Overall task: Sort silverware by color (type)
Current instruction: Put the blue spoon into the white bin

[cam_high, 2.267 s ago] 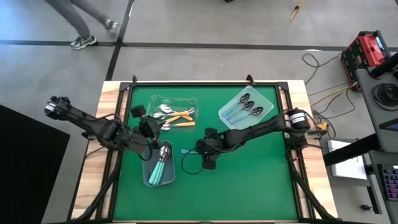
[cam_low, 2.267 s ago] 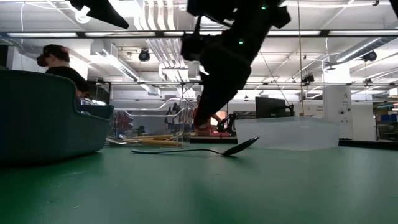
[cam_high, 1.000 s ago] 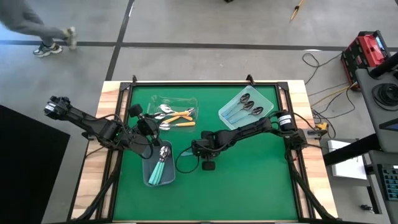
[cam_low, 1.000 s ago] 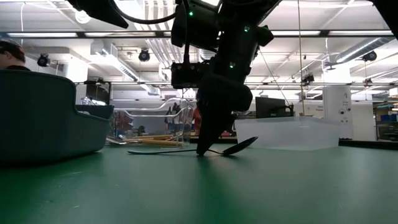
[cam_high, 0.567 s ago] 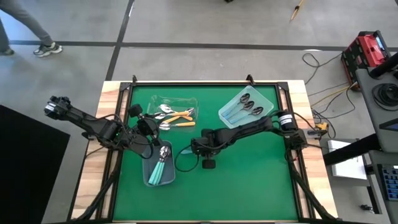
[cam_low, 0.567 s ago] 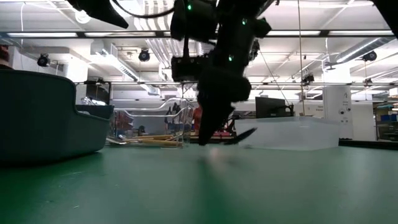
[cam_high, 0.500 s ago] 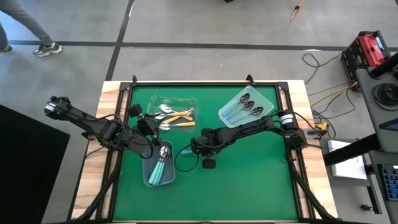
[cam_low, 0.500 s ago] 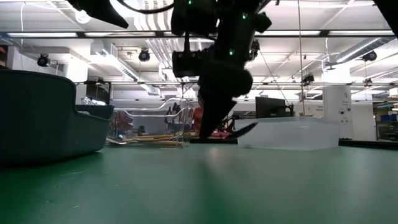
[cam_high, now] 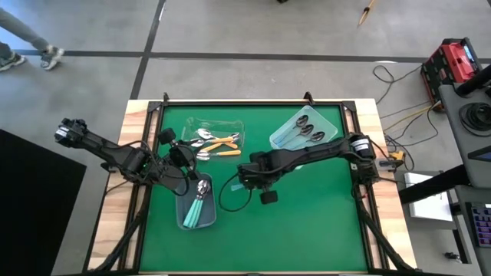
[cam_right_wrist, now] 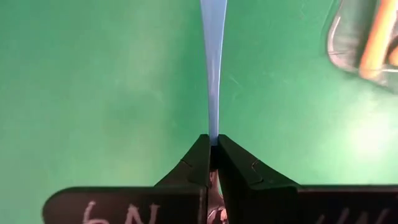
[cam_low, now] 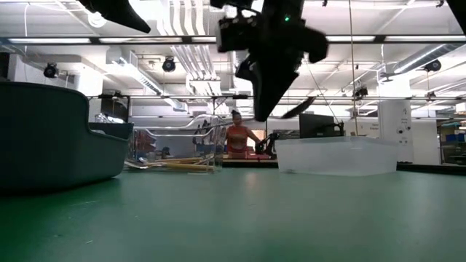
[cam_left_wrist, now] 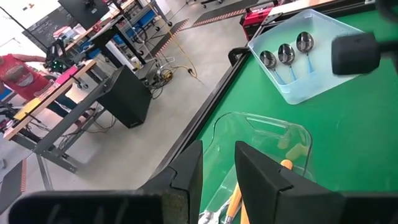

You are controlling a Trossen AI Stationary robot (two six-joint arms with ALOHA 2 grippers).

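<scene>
A blue-handled spoon (cam_right_wrist: 212, 68) with a metal bowl (cam_low: 298, 108) hangs above the green mat near the table's middle, and my right gripper (cam_high: 243, 182) is shut on it. Orange-handled spoons lie in a clear bin (cam_high: 215, 138) at the far left. Blue-handled spoons lie in a clear bin (cam_high: 304, 132) at the far right. Teal-handled spoons lie in a grey-teal bin (cam_high: 198, 205) at the near left. My left gripper (cam_left_wrist: 217, 174) hovers open and empty between the orange and teal bins. My right gripper pinches the spoon's slim blue handle (cam_right_wrist: 212, 138) between its two fingertips. The fingers come steeply from above and lie across the handle. The spoon is lifted clear of the mat, its bowl end sticking out to one side and tilted upward.
Open green mat (cam_high: 307, 222) spreads across the near and right parts of the table. A black frame edges the table. A person in red (cam_low: 237, 138) sits beyond the far edge, and another walks past the far left corner (cam_high: 31, 46).
My right gripper has risen from the mat with the blue-handled spoon and rolled somewhat. The spoon, which lay flat on the mat a second ago, now hangs clear with its bowl end tipped up.
</scene>
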